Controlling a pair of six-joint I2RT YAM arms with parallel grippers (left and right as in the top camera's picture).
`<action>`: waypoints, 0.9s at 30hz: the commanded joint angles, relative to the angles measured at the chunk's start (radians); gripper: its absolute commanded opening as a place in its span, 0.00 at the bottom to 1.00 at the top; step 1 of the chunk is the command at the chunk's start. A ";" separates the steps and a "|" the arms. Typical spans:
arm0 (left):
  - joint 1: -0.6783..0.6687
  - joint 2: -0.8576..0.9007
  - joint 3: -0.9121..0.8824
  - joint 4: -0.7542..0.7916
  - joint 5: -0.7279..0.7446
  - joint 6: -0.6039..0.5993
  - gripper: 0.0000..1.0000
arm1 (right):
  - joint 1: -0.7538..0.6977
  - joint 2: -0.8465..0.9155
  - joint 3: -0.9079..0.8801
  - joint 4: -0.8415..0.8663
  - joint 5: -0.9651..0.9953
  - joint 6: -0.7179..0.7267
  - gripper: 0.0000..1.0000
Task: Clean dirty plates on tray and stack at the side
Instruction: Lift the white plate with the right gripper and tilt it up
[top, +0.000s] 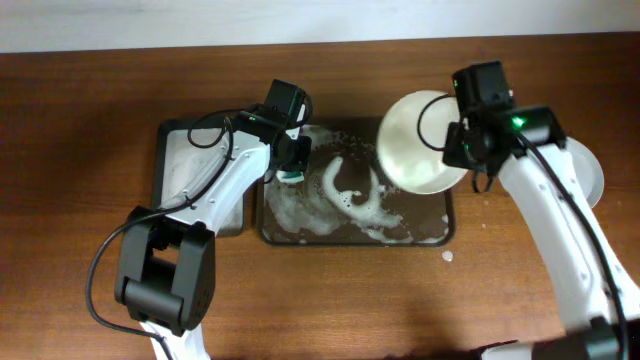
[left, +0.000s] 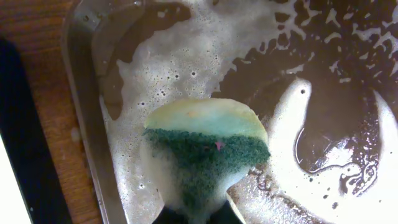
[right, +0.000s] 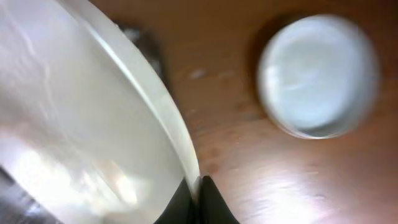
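Observation:
Over the right end of the foam-streaked dark tray (top: 425, 222), my right gripper (top: 463, 150) is shut on the rim of a white plate (top: 415, 140) and holds it tilted. From the right wrist this plate (right: 74, 112) fills the left side, its edge pinched in the gripper (right: 199, 186). A second white plate (top: 593, 175) (right: 317, 74) lies on the table to the right. My left gripper (top: 292, 165) (left: 199, 218) is shut on a yellow-and-green sponge (top: 290, 176) (left: 205, 149), which hangs just above the foamy left part of the tray (left: 81, 93).
A narrower dark tray (top: 180, 165) with a pale surface lies just left of the big tray, and its black edge (left: 18, 124) shows in the left wrist view. Bare wooden table (top: 90, 120) surrounds both trays. A small foam blob (top: 447, 257) sits in front of the tray's right corner.

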 joint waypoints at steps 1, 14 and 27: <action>0.006 -0.019 0.012 0.006 0.013 -0.010 0.01 | 0.137 -0.051 0.013 -0.032 0.409 0.136 0.04; 0.006 -0.003 0.010 0.006 0.014 -0.010 0.00 | 0.422 0.035 -0.221 0.054 0.802 0.320 0.04; 0.006 -0.003 0.010 0.006 0.014 -0.010 0.01 | 0.422 0.047 -0.253 0.056 0.785 0.290 0.04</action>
